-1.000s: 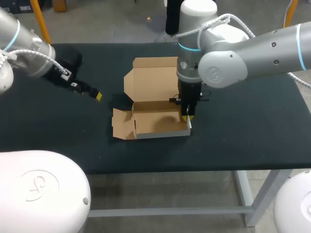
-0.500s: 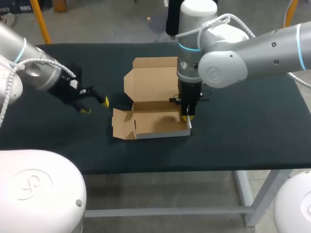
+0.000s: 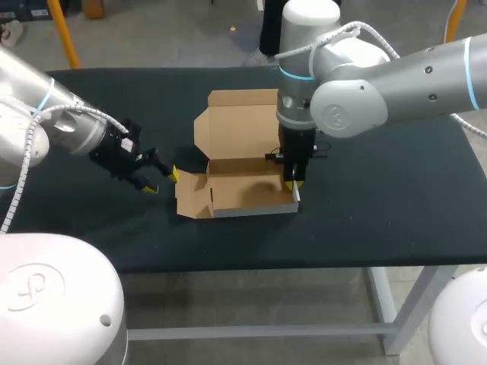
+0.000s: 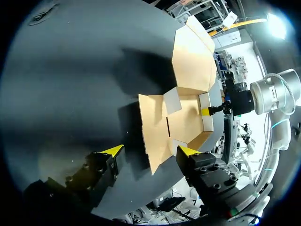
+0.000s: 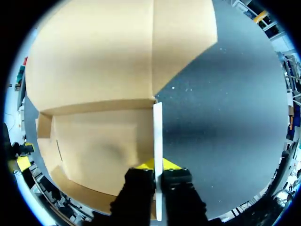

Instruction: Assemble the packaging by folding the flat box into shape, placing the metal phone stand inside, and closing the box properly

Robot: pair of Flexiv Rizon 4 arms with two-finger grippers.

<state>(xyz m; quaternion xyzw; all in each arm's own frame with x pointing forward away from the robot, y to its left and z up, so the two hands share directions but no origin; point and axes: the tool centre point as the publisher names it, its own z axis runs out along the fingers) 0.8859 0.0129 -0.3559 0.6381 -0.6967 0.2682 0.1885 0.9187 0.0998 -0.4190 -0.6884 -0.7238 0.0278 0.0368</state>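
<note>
1. The cardboard box (image 3: 247,190) sits half folded in the middle of the black counter (image 3: 380,198), its lid laid open toward the far edge.
2. The right tool (image 3: 294,182) is closed on the box's upright right wall (image 5: 158,136), one finger on each face.
3. The left tool (image 3: 162,181) is spread wide and holds nothing, low over the counter just beside the box's left side.

In the head view, the right arm (image 3: 396,76) covered the right edge of the box (image 3: 243,122) and a stretch of the desk (image 3: 380,198) behind it. Only a sliver of yellow showed at the right end effector (image 3: 294,185). In the right wrist view, both of its tips showed plainly. The left arm (image 3: 46,129) was cut off at the picture's edge.
</note>
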